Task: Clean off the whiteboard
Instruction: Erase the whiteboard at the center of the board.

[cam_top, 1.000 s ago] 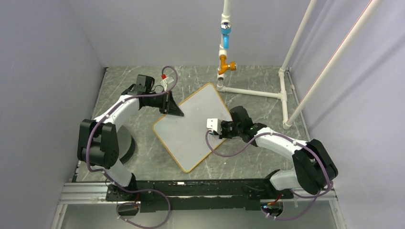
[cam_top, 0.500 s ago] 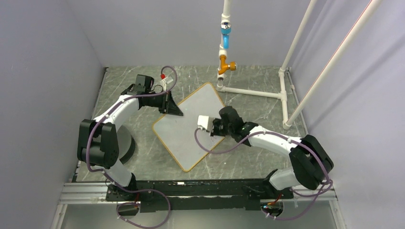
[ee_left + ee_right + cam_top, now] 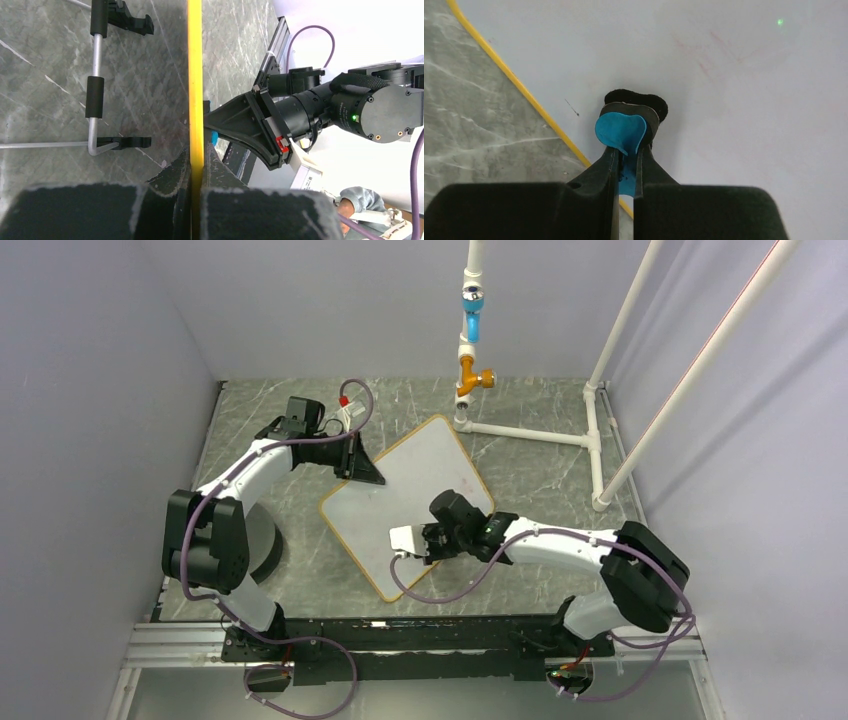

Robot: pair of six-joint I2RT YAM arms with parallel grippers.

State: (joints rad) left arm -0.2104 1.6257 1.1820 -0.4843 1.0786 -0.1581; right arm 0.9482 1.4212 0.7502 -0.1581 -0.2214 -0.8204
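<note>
The whiteboard (image 3: 400, 500), white with a thin yellow-orange frame, lies tilted like a diamond on the grey table. My left gripper (image 3: 362, 468) is shut on its upper-left edge; the left wrist view shows the yellow frame (image 3: 195, 75) pinched between the pads. My right gripper (image 3: 432, 540) is shut on the small blue-and-black eraser (image 3: 624, 131) and presses it on the board's lower part, near the lower-right frame edge. Faint red smears (image 3: 714, 50) remain on the white surface (image 3: 734, 125) in the right wrist view.
A white pipe stand (image 3: 525, 430) with an orange fitting (image 3: 470, 375) and a blue part (image 3: 471, 315) rises at the back right. Purple-grey walls close in left, back and right. The board's black clip feet and wire stand (image 3: 95, 90) show in the left wrist view.
My right gripper has slid the eraser down and left across the board, from its right-hand middle to near the lower-right edge. The left gripper and the board have not moved.
</note>
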